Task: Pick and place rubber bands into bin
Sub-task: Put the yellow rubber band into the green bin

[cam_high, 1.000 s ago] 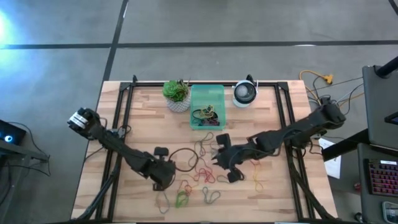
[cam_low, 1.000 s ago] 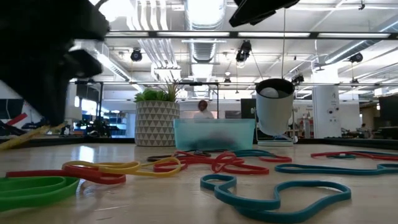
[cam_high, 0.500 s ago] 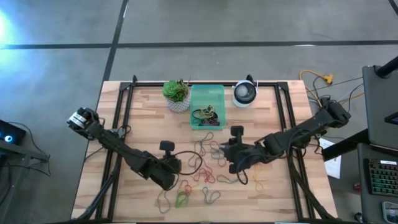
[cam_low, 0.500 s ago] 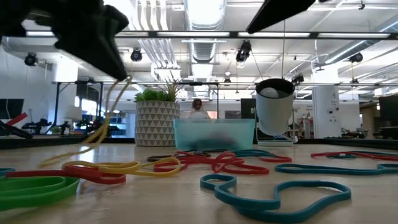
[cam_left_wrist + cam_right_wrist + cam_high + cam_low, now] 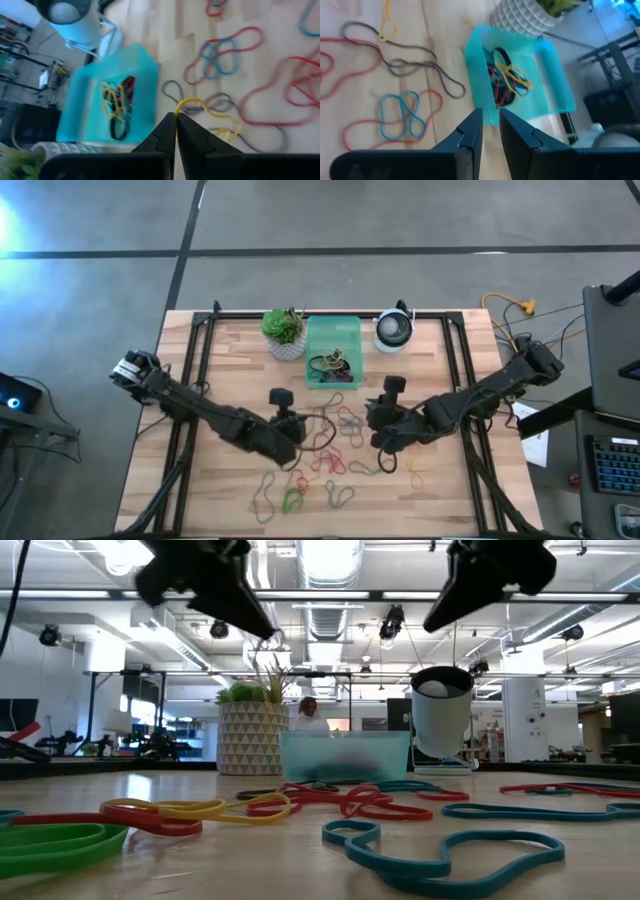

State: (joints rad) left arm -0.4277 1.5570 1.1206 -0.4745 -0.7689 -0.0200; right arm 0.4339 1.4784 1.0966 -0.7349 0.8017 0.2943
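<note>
Many rubber bands [image 5: 325, 448] in red, blue, green, yellow and dark lie loose on the wooden table's middle [image 5: 420, 840]. The mint-green bin [image 5: 333, 350] stands at the far middle with several bands inside [image 5: 506, 80]. My left gripper [image 5: 176, 119] hangs above the pile's left part [image 5: 295, 438], shut on a yellow band [image 5: 200, 106]. My right gripper [image 5: 490, 122] hovers above the pile's right part [image 5: 374, 423]. It points toward the bin, its fingers a narrow gap apart with nothing seen between them. My left gripper pinches one end of the yellow band's loop [image 5: 181, 106] between its two fingertips. The fingers slant down toward the far edge. The band hangs slack and twisted below the tips, above the bands on the table.
A white pot with a green plant [image 5: 285, 332] stands left of the bin and a round white-and-dark device [image 5: 393, 330] right of it. Black frame rails [image 5: 200, 360] run along the table's sides. A person [image 5: 308, 710] shows in the room far behind.
My left gripper has risen and gone toward the far edge and the bin, turning as it went. The yellow band, first trailing on the table, now hangs lifted from it. My right gripper has turned and gone toward the far edge.
</note>
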